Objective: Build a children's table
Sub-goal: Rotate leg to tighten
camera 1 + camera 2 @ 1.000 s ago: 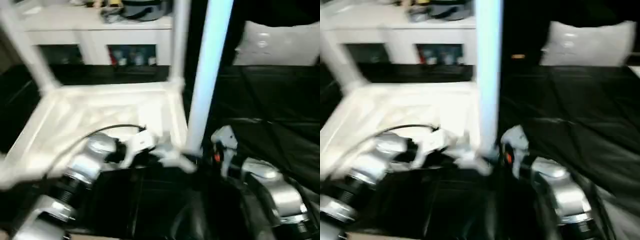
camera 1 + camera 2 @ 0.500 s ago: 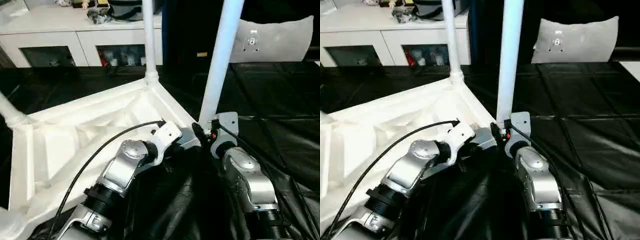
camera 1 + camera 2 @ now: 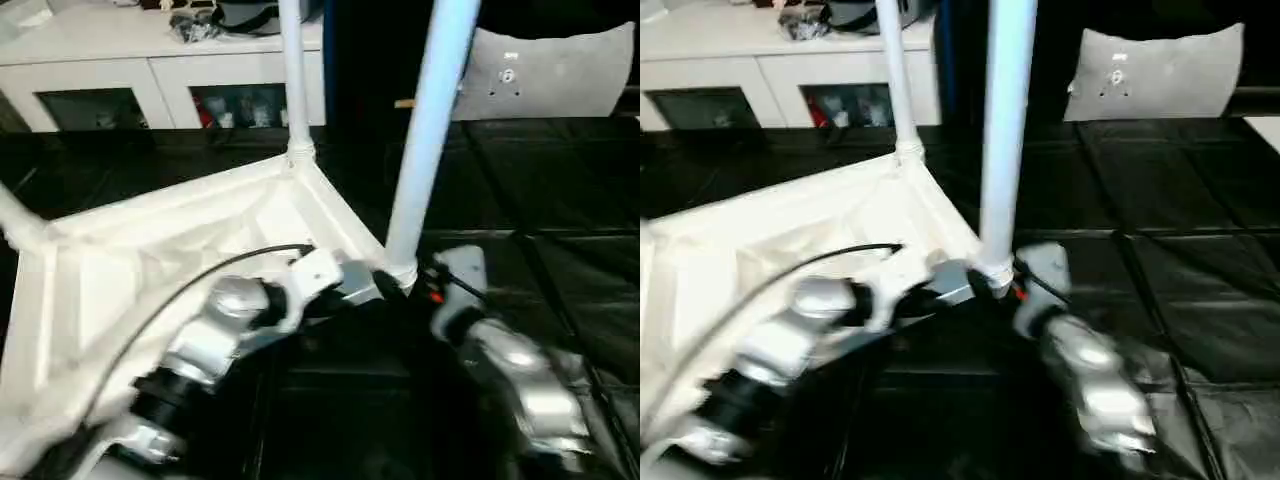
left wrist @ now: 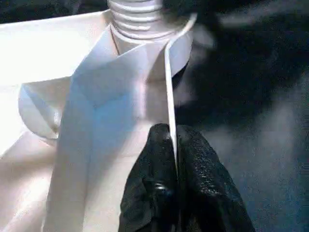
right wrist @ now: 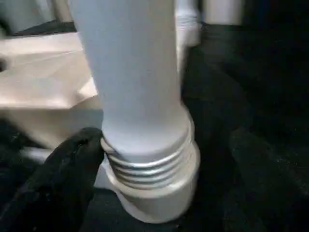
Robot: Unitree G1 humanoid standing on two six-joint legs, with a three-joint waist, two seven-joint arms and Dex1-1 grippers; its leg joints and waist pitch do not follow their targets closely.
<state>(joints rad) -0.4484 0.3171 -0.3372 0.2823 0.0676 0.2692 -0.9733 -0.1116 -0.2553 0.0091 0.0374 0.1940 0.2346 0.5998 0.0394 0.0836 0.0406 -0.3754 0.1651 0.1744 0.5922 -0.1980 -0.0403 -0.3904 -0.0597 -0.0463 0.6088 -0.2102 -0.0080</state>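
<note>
At least three legs up on inverted table top, lying on black floor sheet. L gripper pinches top's rim by near corner socket. R gripper's finger against near leg at threads; grip state unclear. Far leg seated.

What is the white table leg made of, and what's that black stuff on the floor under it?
The leg looks like smooth white plastic: it has a soft sheen, and moulded screw ridges show at its base where it enters the corner socket of the tabletop. The black floor covering looks like thin plastic sheeting or film, since it wrinkles and glints; it could be a coated fabric instead.
</note>
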